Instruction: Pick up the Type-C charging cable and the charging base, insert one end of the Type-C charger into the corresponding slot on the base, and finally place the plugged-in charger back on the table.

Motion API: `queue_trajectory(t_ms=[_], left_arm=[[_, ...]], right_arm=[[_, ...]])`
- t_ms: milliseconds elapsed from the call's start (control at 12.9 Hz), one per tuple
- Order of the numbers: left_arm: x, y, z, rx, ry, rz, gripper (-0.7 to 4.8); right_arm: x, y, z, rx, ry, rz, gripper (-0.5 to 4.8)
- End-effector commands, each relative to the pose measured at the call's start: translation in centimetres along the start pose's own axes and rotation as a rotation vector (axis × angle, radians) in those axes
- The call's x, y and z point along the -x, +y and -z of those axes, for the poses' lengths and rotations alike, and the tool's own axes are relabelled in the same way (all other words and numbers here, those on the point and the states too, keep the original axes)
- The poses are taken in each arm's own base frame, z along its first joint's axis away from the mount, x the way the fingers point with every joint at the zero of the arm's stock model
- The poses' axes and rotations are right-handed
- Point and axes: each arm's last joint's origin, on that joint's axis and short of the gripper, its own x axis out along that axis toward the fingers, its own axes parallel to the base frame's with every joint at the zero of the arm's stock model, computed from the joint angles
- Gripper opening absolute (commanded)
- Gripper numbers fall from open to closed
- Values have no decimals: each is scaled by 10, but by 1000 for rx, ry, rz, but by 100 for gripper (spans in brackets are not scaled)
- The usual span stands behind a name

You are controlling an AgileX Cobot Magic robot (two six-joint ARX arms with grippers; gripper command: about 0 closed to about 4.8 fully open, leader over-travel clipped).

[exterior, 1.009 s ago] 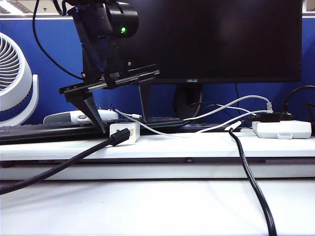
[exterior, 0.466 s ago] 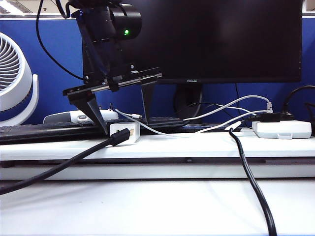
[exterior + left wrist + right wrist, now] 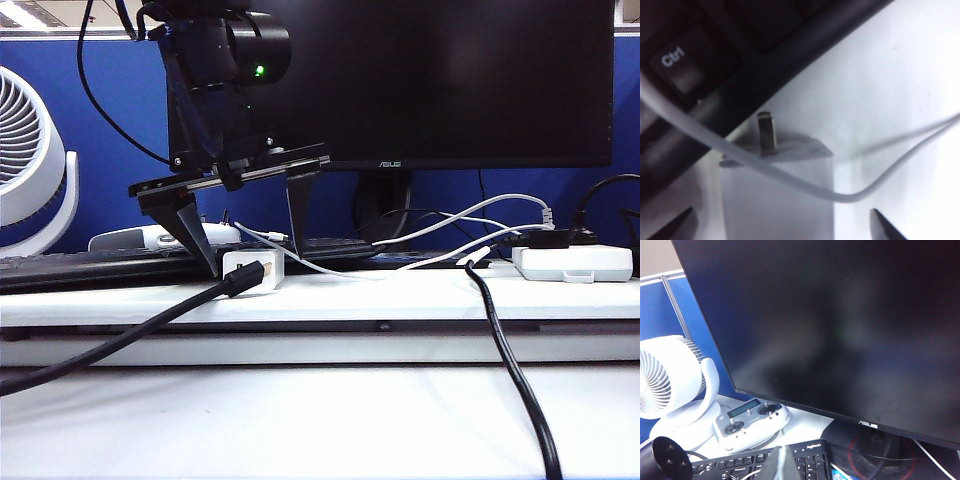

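**Left gripper over the charging base, jaws spread**

Exterior view: left gripper (image 3: 250,255) hangs on the raised ledge of the table (image 3: 400,295), fingers wide apart, one tip down beside the charging base (image 3: 253,270) and the other behind it, in front of the keyboard (image 3: 120,265); whether either tip touches the block cannot be told; a thick black cable (image 3: 130,335) crosses in front and hides part of the block's face, so the ports are unreadable

Left wrist view (close and blurred): charging base (image 3: 777,195) stands on the white surface with one metal prong up, cut off at the frame edge; Type-C charging cable (image 3: 790,182) drapes across its upper part, both ends out of frame; two dark fingertips (image 3: 887,227) show only at the frame's corners, on either side of the block; keyboard (image 3: 715,65) edge just behind

Right gripper: barely seen in the right wrist view, only a blurred sliver; jaws pressed together, nothing visibly held; that view faces the monitor (image 3: 840,330), a white fan (image 3: 670,380) and a handheld controller (image 3: 750,422)
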Motion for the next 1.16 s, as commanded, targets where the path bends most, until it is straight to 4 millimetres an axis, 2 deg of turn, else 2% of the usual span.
queue_trajectory(t_ms=[78,388,854,931,1009,1164], left_arm=[[0,0,0,-23,-3,-17,479],[0,-2,3,-60,-1,-58,479],[-3,-8,5,-32,7,-21,479],[-5,-8,5,-7,18,-11,450],[-5,-8,5,-7,21,-5,385],[-5,-8,5,-8,15,-1,371]], right_arm=[[1,2,-5,3,-26,-9,-1],[1,2,-5,3,-26,-8,-1],[1,2,-5,3,-26,-8,-1],[1,2,-5,3,-26,-8,-1],[1,2,-5,3,-26,-9,-1],[1,2,-5,4,-26,-9,-1]])
